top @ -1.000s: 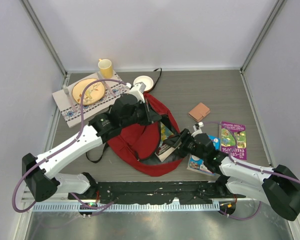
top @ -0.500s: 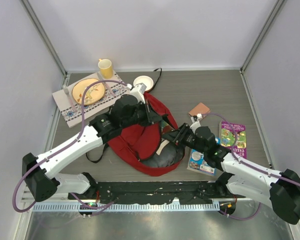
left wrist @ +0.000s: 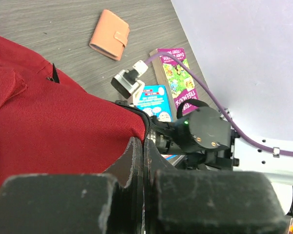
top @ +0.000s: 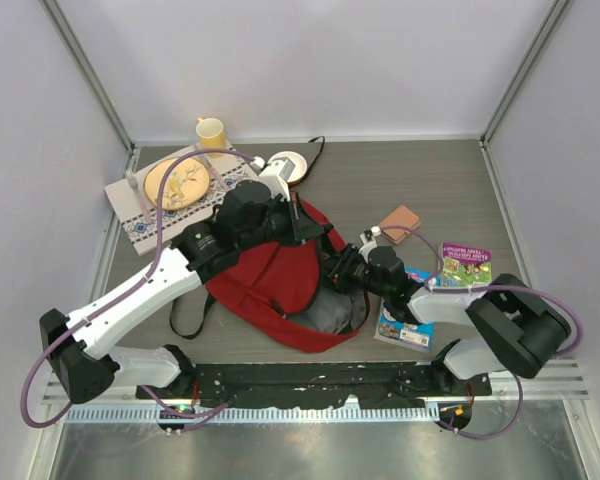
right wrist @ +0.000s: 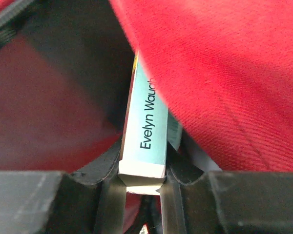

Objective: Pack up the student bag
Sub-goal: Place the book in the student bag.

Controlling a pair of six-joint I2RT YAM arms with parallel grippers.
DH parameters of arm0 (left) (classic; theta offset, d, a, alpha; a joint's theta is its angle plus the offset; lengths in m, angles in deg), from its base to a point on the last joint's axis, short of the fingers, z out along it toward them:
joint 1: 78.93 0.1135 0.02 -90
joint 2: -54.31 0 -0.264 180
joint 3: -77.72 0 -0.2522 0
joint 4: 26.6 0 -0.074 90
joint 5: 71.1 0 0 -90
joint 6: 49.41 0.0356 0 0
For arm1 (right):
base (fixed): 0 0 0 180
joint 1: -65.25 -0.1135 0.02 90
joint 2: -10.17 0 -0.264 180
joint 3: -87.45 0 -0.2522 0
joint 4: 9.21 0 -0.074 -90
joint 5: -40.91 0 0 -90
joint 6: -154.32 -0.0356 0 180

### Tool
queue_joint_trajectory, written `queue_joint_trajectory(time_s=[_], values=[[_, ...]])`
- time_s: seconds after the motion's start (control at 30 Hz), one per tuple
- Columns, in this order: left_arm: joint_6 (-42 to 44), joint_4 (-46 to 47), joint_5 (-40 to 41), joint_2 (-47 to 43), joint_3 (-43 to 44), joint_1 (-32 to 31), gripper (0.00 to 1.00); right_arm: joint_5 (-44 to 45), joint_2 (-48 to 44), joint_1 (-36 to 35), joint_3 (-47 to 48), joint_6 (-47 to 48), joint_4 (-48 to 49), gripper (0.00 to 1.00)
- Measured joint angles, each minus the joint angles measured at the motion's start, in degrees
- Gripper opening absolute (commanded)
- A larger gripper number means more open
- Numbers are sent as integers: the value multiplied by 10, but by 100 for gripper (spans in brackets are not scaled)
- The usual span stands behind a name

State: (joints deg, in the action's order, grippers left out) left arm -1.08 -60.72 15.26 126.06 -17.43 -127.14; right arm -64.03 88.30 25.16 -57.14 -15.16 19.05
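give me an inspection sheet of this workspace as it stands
surface: grey wood-grain table, no spills seen
job's things: red backpack lying with its opening toward the right arm; pale blue book, spine reading Evelyn Waugh, partway inside it
clutter: yellow mug, plate on a patterned mat, white bowl, orange wallet, purple book, blue book
grippers: left gripper shut on the backpack's rim; right gripper shut on the pale blue book
cables: purple cables along both arms; black cord at the back
surroundings: white walls on three sides
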Motion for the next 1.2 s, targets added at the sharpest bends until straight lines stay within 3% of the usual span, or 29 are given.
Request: queue_joint_trajectory(time_s=[0.1, 0.43, 0.7, 0.77, 0.97, 1.13, 1.2], values=[[6, -8, -4, 0, 0, 0, 0, 0, 45, 1, 1, -1, 12, 1], [17, 1, -46, -3, 0, 0, 0, 7, 58, -27, 33, 20, 104, 2], [25, 4, -68, -3, 0, 3, 0, 40, 200, -45, 97, 38, 155, 6], [30, 4, -76, -2, 0, 3, 0, 49, 222, -52, 105, 49, 155, 12], [34, 4, -97, 3, 2, 3, 0, 81, 238, -64, 110, 89, 149, 43], [37, -2, -89, 3, 2, 3, 0, 126, 192, -64, 115, 134, 23, 76], [38, -4, -82, 2, 2, 3, 0, 145, 152, -64, 115, 152, -34, 81]])
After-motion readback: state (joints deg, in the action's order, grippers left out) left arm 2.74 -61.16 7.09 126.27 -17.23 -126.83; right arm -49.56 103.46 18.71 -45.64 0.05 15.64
